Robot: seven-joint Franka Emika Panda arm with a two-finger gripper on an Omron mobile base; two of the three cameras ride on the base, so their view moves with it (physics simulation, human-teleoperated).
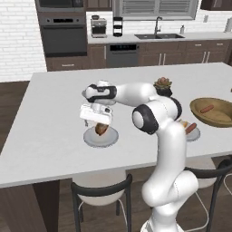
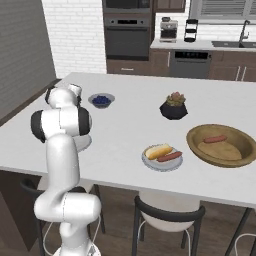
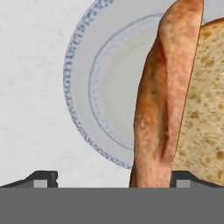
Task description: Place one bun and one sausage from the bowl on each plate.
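My gripper [image 1: 97, 122] hangs just above the left plate [image 1: 90, 139], jaws spread wide. In the hand view a bun [image 3: 166, 100] stands on end over that plate [image 3: 109, 87], between the fingertips [image 3: 43, 177] and close to the right one, which does not pinch it. From the left base the bun [image 1: 101, 130] rests on the plate. The other plate [image 2: 150, 161] carries a bun [image 2: 157, 150] and a sausage [image 2: 170, 156]. The brown wooden bowl [image 2: 192, 137] at the right holds only a sausage [image 2: 215, 139].
A black plant pot [image 2: 174, 107] stands behind the two plates, and a small grey bowl of berries [image 2: 101, 100] sits farther back left. Stools with dark backs [image 1: 102, 188] stand under the counter's near edge.
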